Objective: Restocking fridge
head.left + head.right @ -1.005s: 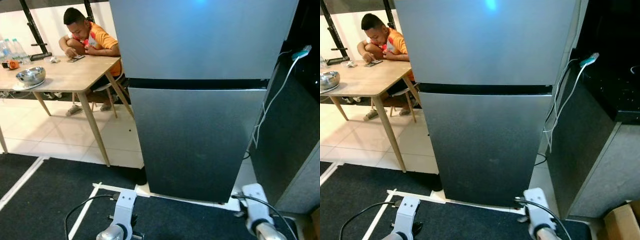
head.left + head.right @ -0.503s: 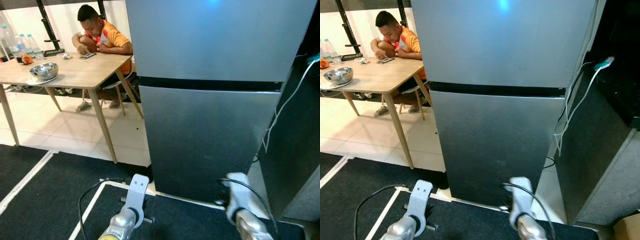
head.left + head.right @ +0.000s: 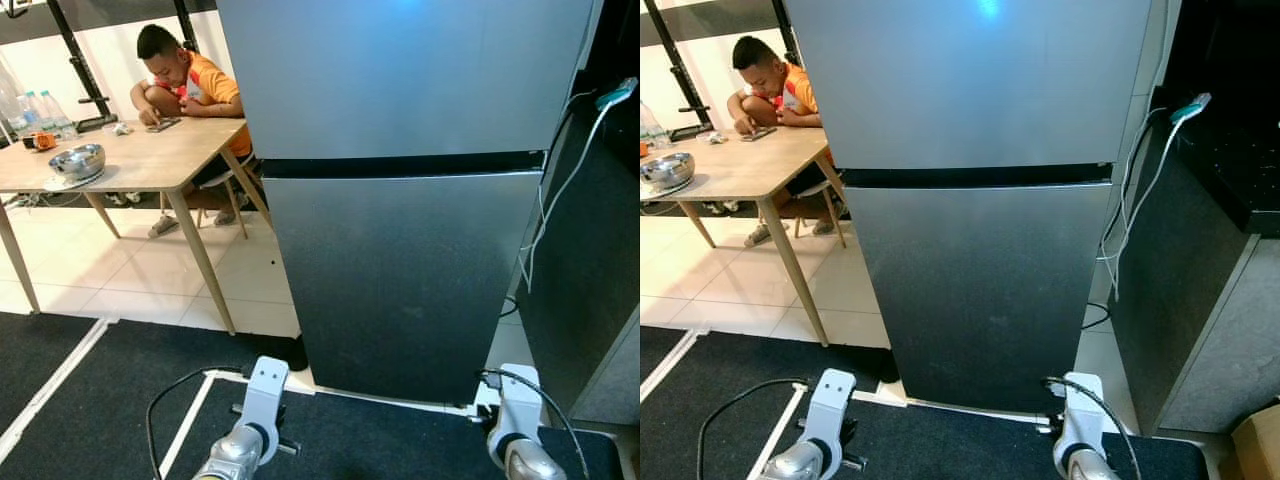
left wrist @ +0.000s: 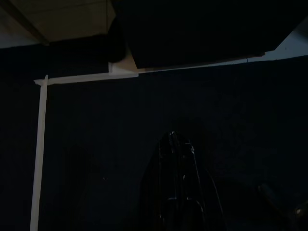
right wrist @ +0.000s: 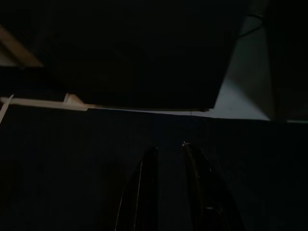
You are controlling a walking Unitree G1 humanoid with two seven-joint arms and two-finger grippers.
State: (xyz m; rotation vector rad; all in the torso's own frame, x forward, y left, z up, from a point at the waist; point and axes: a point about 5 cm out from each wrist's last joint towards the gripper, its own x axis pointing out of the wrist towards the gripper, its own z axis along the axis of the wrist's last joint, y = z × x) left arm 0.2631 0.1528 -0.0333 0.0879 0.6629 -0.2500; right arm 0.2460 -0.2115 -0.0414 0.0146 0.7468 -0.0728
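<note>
The tall grey steel two-door fridge (image 3: 400,200) fills the middle of both eye views, both doors closed, standing upright on the floor with its foot at the far edge of the black mat (image 3: 90,400) edged in white tape.

Nearest, at the bottom of the frame, both arms hang low over the mat. The left gripper (image 4: 179,192) shows in its dark wrist view as black fingers drawn close together, holding nothing; the right gripper (image 5: 168,187) shows two black fingers with a narrow slit between them, nearly closed and likewise empty. The silver left arm (image 3: 255,420) is at lower centre-left, the silver right arm (image 3: 515,425) at lower right.

The fridge lies straight ahead of and above both sets of jaws, its long axis vertical, the dark seam between upper and lower door running level across mid-frame. My judgement is that the right arm is slightly nearer the lower door's right edge; which side it opens from I cannot tell.

Further back at upper left, a light wooden table (image 3: 130,165) carries a steel bowl (image 3: 76,160), and a person in an orange shirt (image 3: 190,85) sits at it. A white cable (image 3: 560,190) hangs at right.

No brand, label or writing can be read.
</note>
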